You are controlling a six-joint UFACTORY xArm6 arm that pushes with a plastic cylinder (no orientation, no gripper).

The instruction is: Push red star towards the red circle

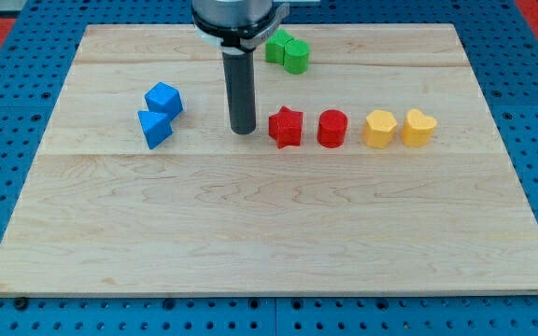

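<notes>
My tip (pixel 243 130) rests on the wooden board (pixel 269 233), just to the view's left of the red star (pixel 286 127), with a narrow strip of bare wood between them; whether the two touch cannot be told. The arm carries no pincer, only the straight dark rod, so there is nothing on it to stand apart or together. The red star sits near the board's middle, and the red circle (pixel 332 128) stands just beside it on the view's right, a small gap between the two. Further to the view's right, in the same row, two yellow blocks (pixel 398 128) sit side by side, touching or nearly so. Toward the view's top, partly behind the arm's housing, two green blocks (pixel 287 50) lie pressed together. At the view's left a blue cube (pixel 163 98) and a blue wedge-like block (pixel 155 128) sit close together. No brand, label or writing can be read anywhere in the view.
</notes>
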